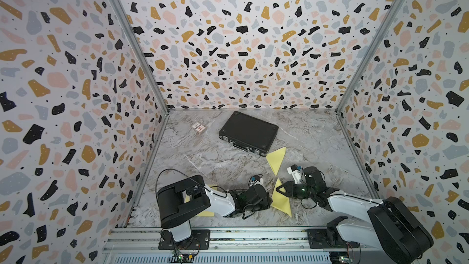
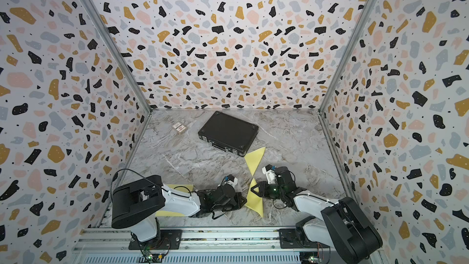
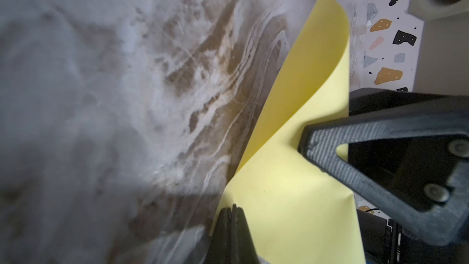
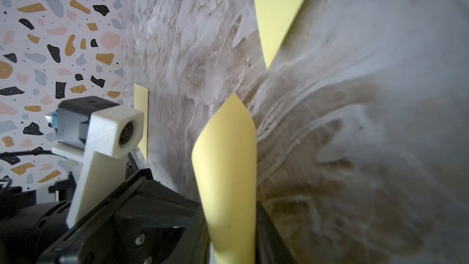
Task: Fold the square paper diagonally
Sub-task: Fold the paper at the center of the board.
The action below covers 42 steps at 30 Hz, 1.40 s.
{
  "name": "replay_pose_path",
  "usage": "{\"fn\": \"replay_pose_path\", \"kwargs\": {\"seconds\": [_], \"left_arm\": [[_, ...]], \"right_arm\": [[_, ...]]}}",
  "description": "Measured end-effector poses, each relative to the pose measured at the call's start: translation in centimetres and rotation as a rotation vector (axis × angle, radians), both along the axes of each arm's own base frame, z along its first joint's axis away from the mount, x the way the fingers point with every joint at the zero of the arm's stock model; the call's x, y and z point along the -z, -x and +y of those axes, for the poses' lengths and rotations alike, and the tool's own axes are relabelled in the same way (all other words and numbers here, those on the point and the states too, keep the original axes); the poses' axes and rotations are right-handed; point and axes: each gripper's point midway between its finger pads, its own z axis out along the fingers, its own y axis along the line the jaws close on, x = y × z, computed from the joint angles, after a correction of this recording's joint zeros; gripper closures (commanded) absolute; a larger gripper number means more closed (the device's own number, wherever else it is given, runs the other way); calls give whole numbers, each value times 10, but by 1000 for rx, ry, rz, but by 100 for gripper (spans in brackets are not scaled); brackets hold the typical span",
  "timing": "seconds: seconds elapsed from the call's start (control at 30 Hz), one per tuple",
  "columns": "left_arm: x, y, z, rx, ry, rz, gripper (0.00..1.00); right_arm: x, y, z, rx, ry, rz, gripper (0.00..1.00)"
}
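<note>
Black hard case (image 1: 248,133) lay closed, flat on marble-pattern tabletop (image 1: 203,158) near back wall, handle side facing front. Small patterned packet (image 1: 198,127) sat near case, apart from it. Terrazzo-print walls (image 1: 241,46) enclosed three sides. Aluminium rail (image 1: 253,236) ran along front edge.

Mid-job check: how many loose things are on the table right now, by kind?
Yellow paper: 3 (folded triangle, curled sheet, flat sheet)
Black case: 1
Small box: 1
Total: 5
</note>
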Motion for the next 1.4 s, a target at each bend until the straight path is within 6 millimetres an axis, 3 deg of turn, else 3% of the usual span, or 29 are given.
{"fn": "replay_pose_path", "kwargs": {"seconds": [0.2, 0.37, 0.5, 0.57, 0.63, 0.7, 0.8, 1.03, 1.3, 1.4], "left_arm": [[0, 1, -4, 12, 20, 0, 100], [0, 1, -7, 18, 33, 0, 100], [1, 1, -7, 19, 36, -1, 100], [1, 1, -8, 20, 38, -1, 100], [1, 2, -8, 20, 38, -1, 100], [1, 1, -8, 20, 39, -2, 100], [1, 1, -9, 22, 44, -2, 100], [1, 2, -9, 26, 45, -4, 100], [1, 2, -13, 34, 60, -10, 100], [1, 3, -14, 36, 65, -11, 100]], "right_arm": [[-4, -2, 3, -7, -17, -18, 80], [-6, -4, 4, -16, -15, -28, 94], [-7, -4, 4, -29, -4, -30, 96], [-6, -4, 4, -32, 0, -31, 91], [-7, -4, 4, -37, 2, -35, 74], [-8, -6, 4, -37, 2, -42, 66], [-10, -8, 4, -36, 1, -49, 66], [-22, -21, 9, -38, -11, -88, 77], [-20, -26, 5, -26, -3, -86, 95], [-20, -26, 5, -28, -3, -85, 97]]}}
